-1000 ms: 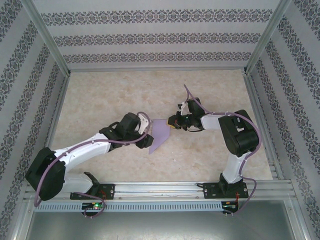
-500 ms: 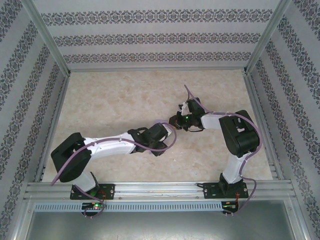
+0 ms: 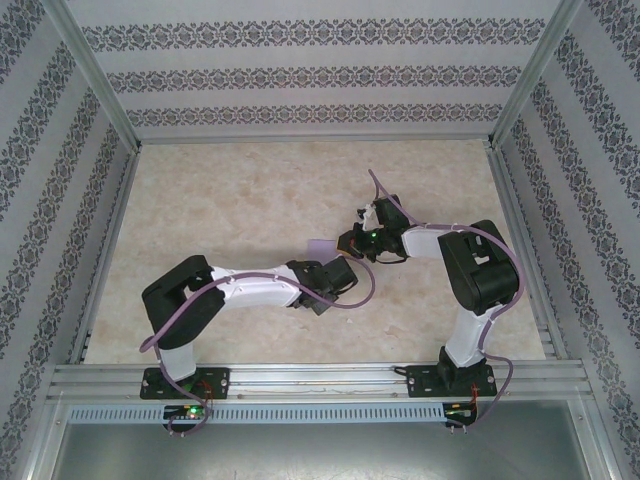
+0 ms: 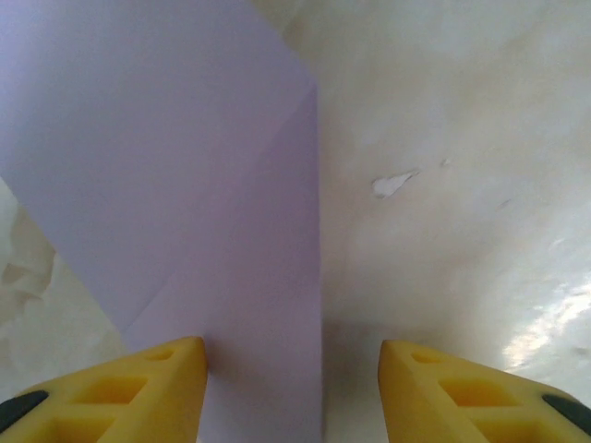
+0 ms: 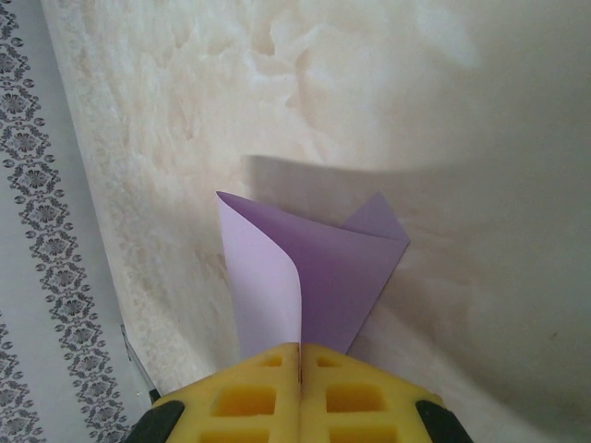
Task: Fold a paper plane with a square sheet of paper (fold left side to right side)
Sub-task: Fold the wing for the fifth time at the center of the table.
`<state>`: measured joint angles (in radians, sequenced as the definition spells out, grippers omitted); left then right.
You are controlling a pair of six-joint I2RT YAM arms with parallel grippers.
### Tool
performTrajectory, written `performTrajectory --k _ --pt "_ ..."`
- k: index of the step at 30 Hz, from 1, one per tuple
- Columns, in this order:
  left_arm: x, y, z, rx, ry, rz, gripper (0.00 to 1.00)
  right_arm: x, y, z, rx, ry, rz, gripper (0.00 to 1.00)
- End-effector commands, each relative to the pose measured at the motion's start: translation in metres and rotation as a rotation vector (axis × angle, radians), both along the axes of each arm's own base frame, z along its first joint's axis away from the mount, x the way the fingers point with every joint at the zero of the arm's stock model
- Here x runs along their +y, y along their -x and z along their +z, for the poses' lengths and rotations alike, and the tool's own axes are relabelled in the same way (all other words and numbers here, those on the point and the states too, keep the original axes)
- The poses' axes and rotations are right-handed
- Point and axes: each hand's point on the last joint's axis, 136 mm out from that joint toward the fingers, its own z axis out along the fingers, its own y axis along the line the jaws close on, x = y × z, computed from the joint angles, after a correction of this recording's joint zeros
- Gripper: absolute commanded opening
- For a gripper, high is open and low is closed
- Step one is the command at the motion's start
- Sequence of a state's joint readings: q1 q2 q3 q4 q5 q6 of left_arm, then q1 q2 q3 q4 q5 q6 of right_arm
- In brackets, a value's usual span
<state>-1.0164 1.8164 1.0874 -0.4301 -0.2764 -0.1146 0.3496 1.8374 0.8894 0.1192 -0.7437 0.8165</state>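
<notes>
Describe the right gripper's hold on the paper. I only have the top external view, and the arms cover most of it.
Observer: The right gripper is shut on the sheet of paper, which curls into a loose fold just beyond the grip.
Operator: Report the left gripper.
Observer: The left gripper is open, holding nothing, its jaws straddling the paper's long straight edge.
Operator: Check for creases there.
Observer: One diagonal crease shows; that part looks flat on the table.
</notes>
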Motion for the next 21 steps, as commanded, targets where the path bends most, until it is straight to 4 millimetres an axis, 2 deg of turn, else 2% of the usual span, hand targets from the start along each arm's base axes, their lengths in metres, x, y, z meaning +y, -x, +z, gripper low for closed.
performTrajectory --k 1,7,17,21 --pt "0.008 -0.004 0.005 -0.048 -0.083 -0.009 0.52 0.004 -0.003 0.005 -0.009 0.005 0.0 0.0" --pt "0.008 -0.005 -0.002 -0.044 -0.102 -0.008 0.48 0.004 -0.004 0.004 -0.007 0.005 0.001 0.0" --pt "0.003 -0.005 -0.005 -0.041 -0.078 -0.011 0.28 0.003 -0.005 0.0 0.001 0.02 0.004 0.0" --pt "0.002 -0.004 -0.008 -0.038 -0.06 -0.004 0.23 0.001 -0.006 -0.003 0.004 0.032 -0.001 0.0"
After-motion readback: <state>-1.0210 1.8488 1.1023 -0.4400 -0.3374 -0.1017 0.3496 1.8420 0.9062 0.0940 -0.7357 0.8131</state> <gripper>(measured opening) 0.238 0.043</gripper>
